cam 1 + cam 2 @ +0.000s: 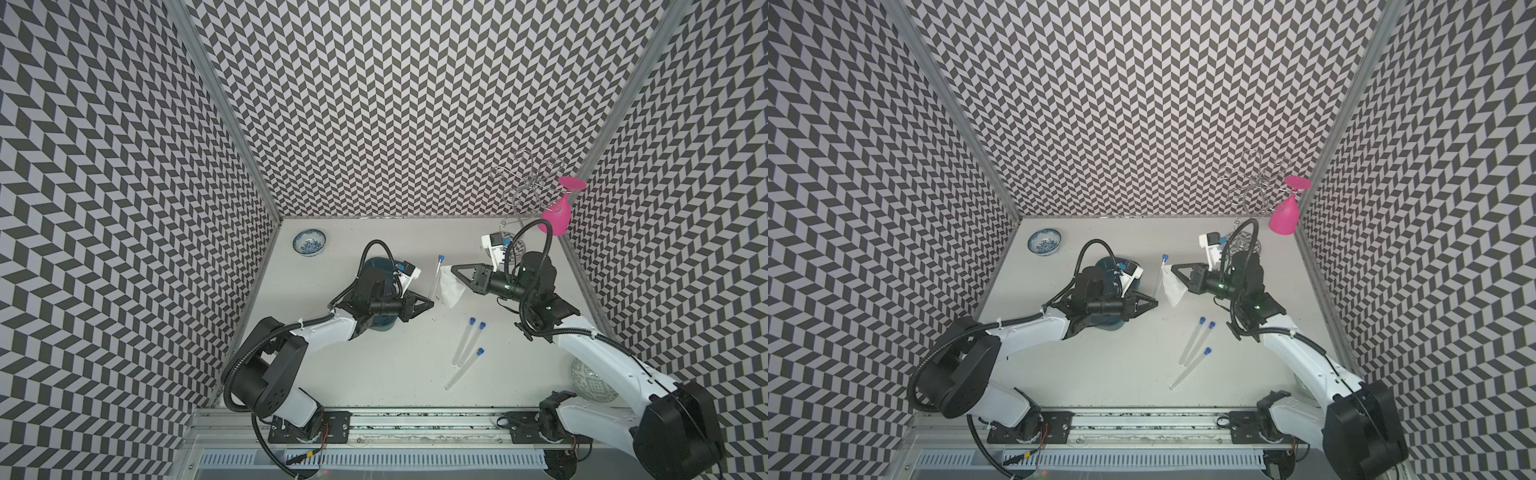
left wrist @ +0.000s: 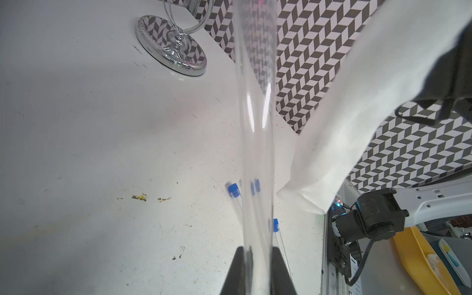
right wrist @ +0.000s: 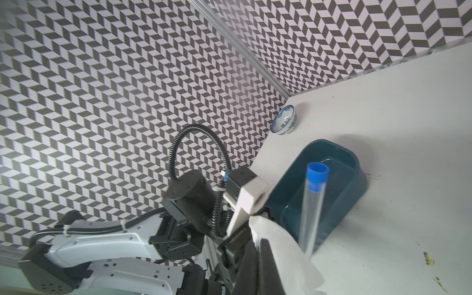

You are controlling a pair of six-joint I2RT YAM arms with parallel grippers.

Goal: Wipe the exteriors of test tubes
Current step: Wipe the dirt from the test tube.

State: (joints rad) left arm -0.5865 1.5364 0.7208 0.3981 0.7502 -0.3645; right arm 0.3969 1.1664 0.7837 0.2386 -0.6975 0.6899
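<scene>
Test tube [image 1: 436, 277], clamped at its near end by left gripper [image 1: 431, 300], points far; right gripper [image 1: 454, 268], pinching wipe [image 1: 451, 289], sits just right.

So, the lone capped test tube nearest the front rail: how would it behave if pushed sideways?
The test tube is round and smooth on a flat table, so it would probably roll. Its blue cap looks slightly wider, so it may curve rather than roll straight. Thin and clear, it is likely light and slippery.
</scene>
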